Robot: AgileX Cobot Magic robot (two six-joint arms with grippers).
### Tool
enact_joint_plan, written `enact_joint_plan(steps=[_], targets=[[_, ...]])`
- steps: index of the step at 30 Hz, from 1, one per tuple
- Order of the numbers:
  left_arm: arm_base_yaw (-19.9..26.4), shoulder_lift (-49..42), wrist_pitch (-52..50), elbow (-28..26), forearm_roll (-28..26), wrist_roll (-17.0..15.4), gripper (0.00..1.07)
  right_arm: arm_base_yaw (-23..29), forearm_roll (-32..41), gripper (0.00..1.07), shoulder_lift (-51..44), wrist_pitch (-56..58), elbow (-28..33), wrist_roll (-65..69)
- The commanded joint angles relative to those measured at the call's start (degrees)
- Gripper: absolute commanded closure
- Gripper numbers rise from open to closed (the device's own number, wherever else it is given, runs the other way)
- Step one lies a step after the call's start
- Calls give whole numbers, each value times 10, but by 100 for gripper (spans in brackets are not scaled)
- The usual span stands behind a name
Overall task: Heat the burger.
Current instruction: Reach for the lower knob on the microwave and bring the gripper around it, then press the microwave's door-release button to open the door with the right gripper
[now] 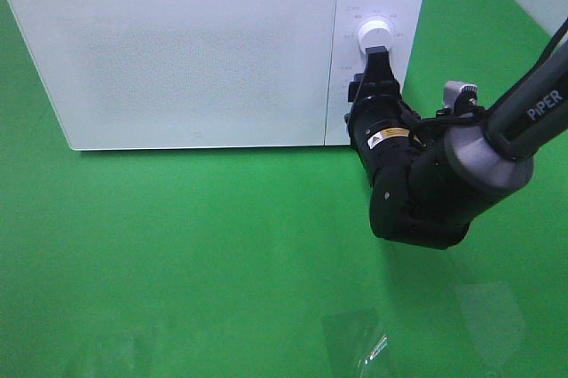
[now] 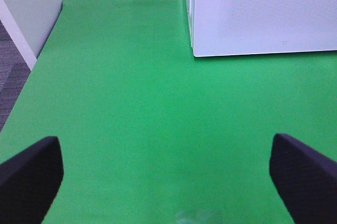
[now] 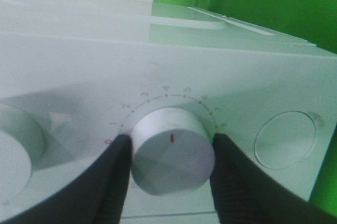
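The burger is out of view. A white microwave [image 1: 177, 50] stands at the back of the green table with its door closed. My right gripper [image 1: 377, 57] reaches up to the control panel and is shut on the white dial [image 1: 375, 35]. The right wrist view shows the two black fingers [image 3: 113, 176] pressing on either side of the dial [image 3: 171, 150], which is ringed by numbers from 0 upward. My left gripper [image 2: 167, 182] hovers open over bare green cloth, in front of the microwave's corner [image 2: 253, 19]; it does not show in the exterior view.
A round button [image 3: 287, 140] and a second dial [image 3: 10, 145] flank the gripped dial. Some clear plastic [image 1: 355, 342] lies near the table's front edge. In the left wrist view the table's edge and grey floor [image 2: 10, 61] show.
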Motion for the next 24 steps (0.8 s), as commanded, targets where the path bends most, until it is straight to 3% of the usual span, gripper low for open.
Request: enact_joint_plan(steps=[1, 4, 5, 7, 10, 11, 16, 17, 24], targets=[[2, -13, -2, 2, -3, 2, 7, 6, -128, 97, -7, -105, -28, -10], [2, -13, -2, 2, -3, 2, 7, 6, -101, 82, -7, -105, -28, -10], [2, -13, -2, 2, -3, 2, 7, 6, -101, 82, -7, -105, -28, -10], [2, -13, -2, 2, -3, 2, 7, 6, -85, 69, -7, -103, -28, -21], [2, -13, -2, 2, -3, 2, 7, 6, -78, 62, -9, -104, -25, -36], [2, -13, -2, 2, -3, 2, 7, 6, -60, 52, -11, -102, -21, -51], [2, -13, -2, 2, -3, 2, 7, 7, -52, 38, -18, -94, -13, -83], [2, -13, -2, 2, -3, 2, 7, 7, -54, 30, -25, -83, -8, -104], [2, -13, -2, 2, -3, 2, 7, 7, -61, 25, -62, -21, 20, -171]])
